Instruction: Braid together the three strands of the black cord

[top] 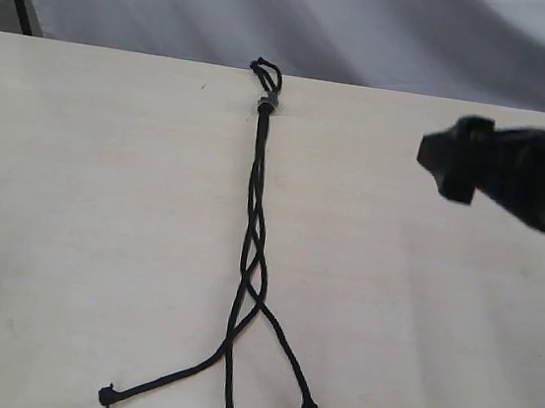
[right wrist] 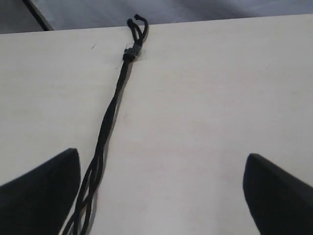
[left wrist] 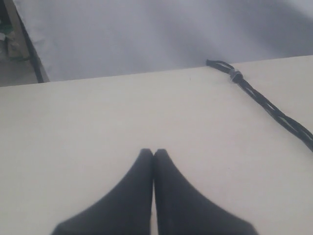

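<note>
— Black cord [top: 256, 162] lies on the pale wooden table [top: 75, 190] and runs from the far edge toward the near side. Only the exterior view gives us its loose ends.
— Yes, there we see the three strands [top: 251, 261] crossing loosely in the middle and then spreading. Two end in small frayed tips; the third leaves the picture.
— The wrist views give us only the upper part: the small knot [right wrist: 128, 55] with a greyish band and the tiny loop [right wrist: 137, 24] at the table edge.
— We see the left gripper [left wrist: 153, 152] only in its own view. Its smooth black fingers are pressed together, well apart from the cord.
— The right gripper [right wrist: 159, 191] stands spread wide and holds nothing. In its view the thin round rope passes just beside one finger [right wrist: 41, 193].
</note>
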